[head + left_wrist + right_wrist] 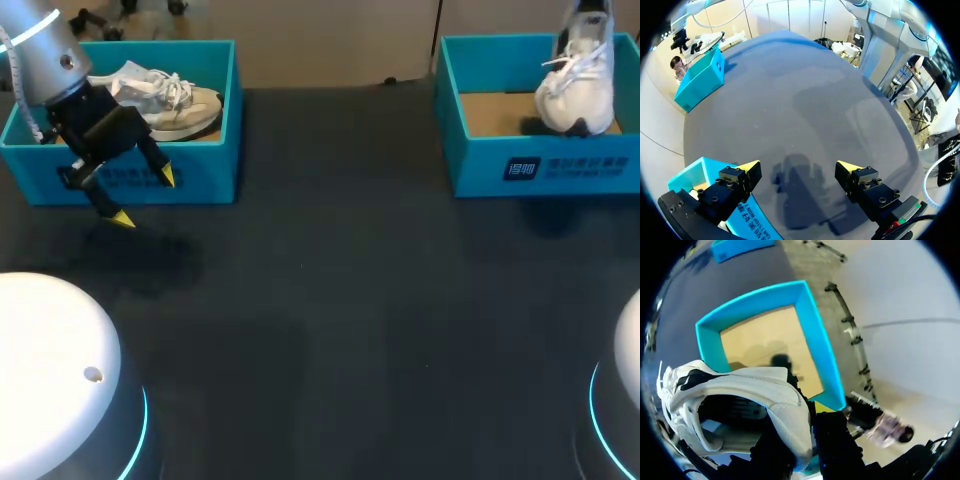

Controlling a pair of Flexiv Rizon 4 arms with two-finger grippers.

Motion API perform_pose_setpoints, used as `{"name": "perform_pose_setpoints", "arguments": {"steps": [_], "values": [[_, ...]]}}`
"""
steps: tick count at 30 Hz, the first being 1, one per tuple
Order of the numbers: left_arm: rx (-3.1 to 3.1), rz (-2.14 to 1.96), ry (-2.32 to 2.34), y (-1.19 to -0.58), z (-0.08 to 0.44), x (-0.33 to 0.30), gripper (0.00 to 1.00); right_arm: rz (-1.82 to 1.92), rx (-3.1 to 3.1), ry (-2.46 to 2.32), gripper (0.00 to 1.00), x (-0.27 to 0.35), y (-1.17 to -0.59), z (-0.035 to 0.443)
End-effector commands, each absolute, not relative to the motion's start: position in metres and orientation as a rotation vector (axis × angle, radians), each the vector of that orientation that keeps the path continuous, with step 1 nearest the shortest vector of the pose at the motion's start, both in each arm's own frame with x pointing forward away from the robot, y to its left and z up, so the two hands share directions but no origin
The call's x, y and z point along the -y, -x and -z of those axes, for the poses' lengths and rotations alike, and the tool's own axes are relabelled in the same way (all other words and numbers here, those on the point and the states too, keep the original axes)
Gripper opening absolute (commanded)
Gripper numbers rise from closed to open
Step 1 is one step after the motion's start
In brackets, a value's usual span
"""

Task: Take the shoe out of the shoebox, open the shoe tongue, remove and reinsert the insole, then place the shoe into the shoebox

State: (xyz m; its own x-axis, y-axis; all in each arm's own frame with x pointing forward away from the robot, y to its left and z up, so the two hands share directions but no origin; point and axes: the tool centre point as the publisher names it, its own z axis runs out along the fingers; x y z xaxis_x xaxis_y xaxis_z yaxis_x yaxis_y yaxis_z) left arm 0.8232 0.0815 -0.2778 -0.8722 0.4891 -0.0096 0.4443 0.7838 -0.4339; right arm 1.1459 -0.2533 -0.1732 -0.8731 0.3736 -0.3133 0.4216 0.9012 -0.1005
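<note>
Hanging heel-up and toe-down, the white shoe was found above the right shoebox, with its toe over the front rim. The toe did not touch the cardboard floor. The right gripper was clamped on the shoe at the heel, a finger on either side of the heel wall, as the right wrist view showed. Judgement: the step in hand was most likely the last one, putting the shoe back into the box. A lift out of the box at the task's start could not be ruled out from this position alone. The next move would be to turn the shoe level over the box. A lowering into the box would follow, where the shoe could be set down on the cardboard floor. The shoe was above the box walls, so lowering it before it was level risked catching the toe and dragging the box. The dark tabletop between the two boxes offered wide open room. The left gripper hung released, fingers spread and holding nothing, just in front of the left shoebox, in which a second shoe lay. It stood well apart from the right shoebox and should not obstruct the lowering.
</note>
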Motion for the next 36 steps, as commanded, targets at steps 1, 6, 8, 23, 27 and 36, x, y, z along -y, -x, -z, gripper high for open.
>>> {"name": "perform_pose_setpoints", "arguments": {"steps": [1, 6, 8, 23, 27, 36], "values": [[2.870, -0.652, 0.753, -0.822, 0.277, -0.082, 1.00, 0.255, -2.558, -1.454, 0.00, 0.248, -1.120, 0.172], [2.870, -0.652, 0.753, -0.822, 0.277, -0.082, 1.00, 0.255, -2.558, -1.454, 0.00, 0.248, -1.120, 0.172], [2.870, -0.652, 0.753, -0.822, 0.277, -0.082, 1.00, 0.255, -2.558, -1.454, 0.00, 0.248, -1.120, 0.172], [2.870, -0.652, 0.753, -0.822, 0.277, -0.082, 1.00, 0.231, -2.349, -1.730, 0.00, 0.275, -1.104, 0.181], [2.870, -0.652, 0.753, -0.822, 0.277, -0.082, 1.00, 0.184, -2.209, -1.875, 0.00, 0.285, -1.092, 0.184], [2.870, -0.652, 0.753, -0.822, 0.277, -0.082, 1.00, 0.186, -1.945, -2.067, 0.00, 0.300, -1.070, 0.191]]}}
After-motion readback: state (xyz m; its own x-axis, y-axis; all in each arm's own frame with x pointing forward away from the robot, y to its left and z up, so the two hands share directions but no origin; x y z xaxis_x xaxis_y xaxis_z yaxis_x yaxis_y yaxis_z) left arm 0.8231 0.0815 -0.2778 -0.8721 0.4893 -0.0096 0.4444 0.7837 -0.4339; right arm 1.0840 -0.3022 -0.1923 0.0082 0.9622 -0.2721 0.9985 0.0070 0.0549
